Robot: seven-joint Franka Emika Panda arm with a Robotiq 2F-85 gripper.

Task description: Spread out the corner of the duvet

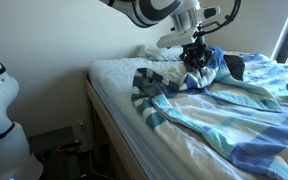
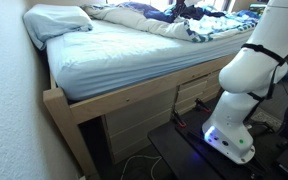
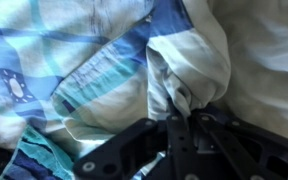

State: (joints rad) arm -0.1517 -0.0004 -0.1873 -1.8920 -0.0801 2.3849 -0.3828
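Observation:
The duvet point(image 1: 234, 110), light blue with teal, dark blue and white stripes, lies rumpled across the bed. My gripper point(image 1: 196, 55) is at its far end, near the wall. In the wrist view the gripper point(image 3: 181, 112) is shut on a pinched fold of the corner of the duvet point(image 3: 189, 65), whose pale underside shows, with striped cloth point(image 3: 74, 70) beside it. In an exterior view the gripper point(image 2: 184, 10) is small at the far end of the bed, over the duvet point(image 2: 199, 25).
The white mattress sheet point(image 1: 119, 75) point(image 2: 114, 55) covers the mattress on the wooden bed frame point(image 2: 134, 100). A white pillow point(image 2: 56, 20) lies at one end. The robot base point(image 2: 235, 141) stands beside the bed. A wall runs behind the bed.

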